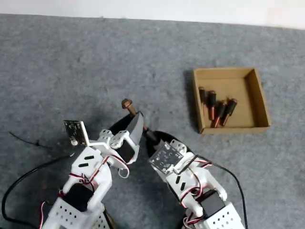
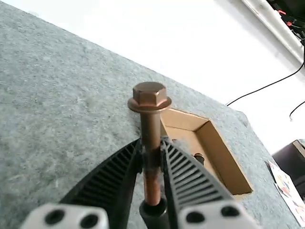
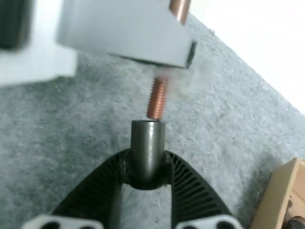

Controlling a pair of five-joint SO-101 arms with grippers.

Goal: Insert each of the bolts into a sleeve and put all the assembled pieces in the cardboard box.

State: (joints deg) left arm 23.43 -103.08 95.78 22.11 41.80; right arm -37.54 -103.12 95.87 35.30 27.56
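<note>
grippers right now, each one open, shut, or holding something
Left gripper: shut on the bolt, below its head.
Right gripper: shut on the sleeve, whose mouth is at the bolt's threaded tip.

A grey felt mat (image 1: 71,62) covered nearly the whole frame, meeting a white strip (image 1: 190,9) along the top edge. A thin black strand (image 1: 28,141) lay at middle left.

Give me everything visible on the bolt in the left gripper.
Copper-coloured metal bolt: flanged hex head, smooth shank, threaded tip. The shank is clamped between the black ribbed fingers of the left gripper, with the head pointing outward. The threaded tip sits at the mouth of the dark cylindrical sleeve held by the right gripper.
</note>
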